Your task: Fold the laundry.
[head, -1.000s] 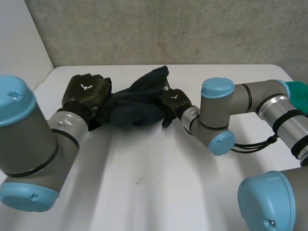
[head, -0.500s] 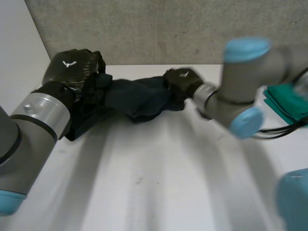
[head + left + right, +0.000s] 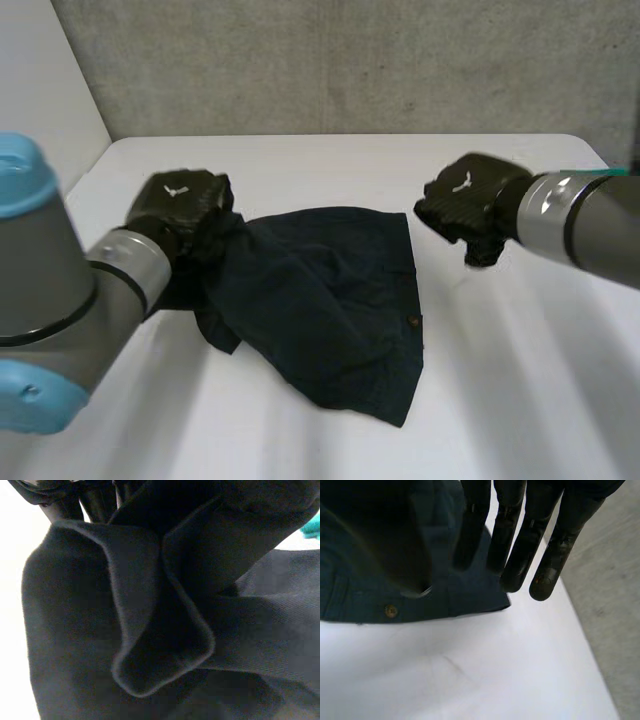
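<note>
cloth was bunched between both hands a second ago, now only its right part lies spread on the table. left hand clamps the cloth's left edge, fabric gathered under it. right hand has let go, fingers straight and empty, just off the cloth's far right corner. likely spread-out nearly done, folding not begun; left side is rumpled.

White surface, bare toward the near edge; a dark navy garment lies spread across its middle; one side bunched and raised; a small button faces up.
</note>
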Robot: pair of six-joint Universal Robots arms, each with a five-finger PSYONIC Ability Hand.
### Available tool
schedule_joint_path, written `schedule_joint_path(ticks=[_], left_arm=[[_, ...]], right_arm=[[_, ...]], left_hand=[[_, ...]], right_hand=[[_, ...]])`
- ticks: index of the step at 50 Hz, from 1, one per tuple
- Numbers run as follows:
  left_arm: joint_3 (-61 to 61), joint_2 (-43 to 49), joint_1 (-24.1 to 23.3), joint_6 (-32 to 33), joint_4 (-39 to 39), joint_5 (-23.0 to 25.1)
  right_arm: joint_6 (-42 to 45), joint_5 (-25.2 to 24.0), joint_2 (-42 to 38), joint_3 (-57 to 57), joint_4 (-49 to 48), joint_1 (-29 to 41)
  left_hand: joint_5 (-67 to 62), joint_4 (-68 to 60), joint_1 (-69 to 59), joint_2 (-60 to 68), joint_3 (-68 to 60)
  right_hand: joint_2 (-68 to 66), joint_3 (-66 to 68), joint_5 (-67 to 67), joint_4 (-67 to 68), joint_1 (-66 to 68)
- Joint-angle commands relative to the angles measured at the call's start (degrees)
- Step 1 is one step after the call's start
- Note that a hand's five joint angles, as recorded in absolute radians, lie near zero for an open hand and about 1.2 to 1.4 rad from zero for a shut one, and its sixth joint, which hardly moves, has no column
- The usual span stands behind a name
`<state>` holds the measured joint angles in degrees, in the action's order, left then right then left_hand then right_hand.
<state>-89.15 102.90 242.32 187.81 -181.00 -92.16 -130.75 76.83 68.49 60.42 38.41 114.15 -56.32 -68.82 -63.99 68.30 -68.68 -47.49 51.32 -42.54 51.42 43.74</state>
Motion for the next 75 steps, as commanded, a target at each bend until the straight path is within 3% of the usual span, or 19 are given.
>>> schedule_joint_path(ticks=[1, 5, 10, 17, 24, 35, 49, 50, 52, 55, 62, 66, 70, 75], left_arm=[[4.9, 8.2, -0.8, 1.1, -0.2, -0.2], [8.3, 10.8, -0.8, 1.3, -0.5, -0.3], [11.4, 12.8, -0.6, 1.4, -1.0, -0.5], [12.1, 14.3, -0.6, 1.8, -2.2, -0.6], [11.5, 15.0, -0.6, 1.6, -2.3, -0.7], [11.3, 15.2, -0.8, 1.2, -2.3, -0.7], [11.3, 15.1, -0.6, 1.2, -2.3, -0.7], [11.3, 15.1, -0.5, 1.2, -2.3, -0.7], [11.2, 15.0, -0.5, 1.2, -2.3, -0.8], [10.9, 14.6, -0.6, 1.2, -2.2, -1.0], [7.7, 8.3, -0.6, 1.2, -0.8, -0.7], [4.9, 2.6, -0.5, 1.4, 1.1, -0.5], [2.6, -2.2, -0.5, 1.7, 3.1, -0.3], [-0.2, -4.1, -1.0, 1.9, 6.7, -0.1]], right_arm=[[-21.2, 1.0, -6.9, 4.0, -12.1, -0.8], [-33.8, -1.1, -5.7, 11.9, -16.8, -2.3], [-40.6, -5.1, -0.4, 23.7, -21.2, -2.4], [-42.9, -5.5, 6.4, 41.5, -32.2, -1.5], [-43.0, -5.7, 9.7, 50.8, -39.4, 1.2], [-42.2, -4.7, 6.8, 52.6, -46.6, 5.3], [-42.0, 0.9, -2.2, 47.6, -49.0, 9.4], [-42.0, 1.0, -2.5, 47.3, -49.5, 9.6], [-42.0, 1.7, -2.7, 46.8, -50.8, 9.6], [-42.0, 2.8, -1.8, 45.6, -51.9, 8.9], [-36.6, 2.5, 8.3, 38.6, -46.5, 7.4], [-22.9, 1.2, 13.4, 29.7, -32.8, 0.8], [-12.6, 0.5, 13.4, 21.6, -21.0, -2.1], [-10.1, 1.2, 11.1, 14.1, -13.5, -1.9]], left_hand=[[-13.7, -11.2, -16.0, 11.7, -11.3], [-13.7, -11.2, -16.0, 11.7, -11.3], [-13.7, -11.2, -16.0, 11.7, -11.3], [-13.7, -11.2, -16.0, 11.7, -11.3], [-13.7, -11.2, -16.0, 11.7, -11.3], [-13.7, -11.2, -16.0, 11.7, -11.3], [-13.7, -11.2, -16.0, 11.7, -11.3], [-13.7, -11.2, -16.0, 11.7, -11.3], [-13.7, -11.2, -16.0, 11.7, -11.3], [-13.7, -11.2, -16.0, 11.7, -11.3], [-13.7, -11.2, -16.0, 11.7, -11.3], [-13.7, -11.2, -16.0, 11.7, -11.3], [-13.7, -11.2, -16.0, 11.7, -11.3], [-13.7, -11.2, -16.0, 11.7, -11.3]], right_hand=[[24.6, -28.4, 29.7, -28.5, -20.9], [31.8, -35.7, 36.9, -35.8, -28.1], [31.7, -35.5, 36.7, -35.6, -27.9], [19.4, -23.3, 24.5, -23.4, -15.7], [8.0, -11.8, 13.0, -11.9, -4.2], [9.0, -12.8, 14.0, -12.9, -5.2], [7.0, -10.8, 12.0, -10.9, -3.2], [4.0, -7.8, 9.0, -7.9, -0.2], [-26.9, 23.1, -21.8, 23.0, 30.6], [-32.5, 28.7, -27.5, 28.6, 36.3], [-32.5, 28.7, -27.5, 28.6, 36.3], [-32.5, 28.7, -27.5, 28.6, 36.3], [-32.5, 28.7, -27.5, 28.6, 36.3], [-32.5, 28.7, -27.5, 28.6, 36.3]])
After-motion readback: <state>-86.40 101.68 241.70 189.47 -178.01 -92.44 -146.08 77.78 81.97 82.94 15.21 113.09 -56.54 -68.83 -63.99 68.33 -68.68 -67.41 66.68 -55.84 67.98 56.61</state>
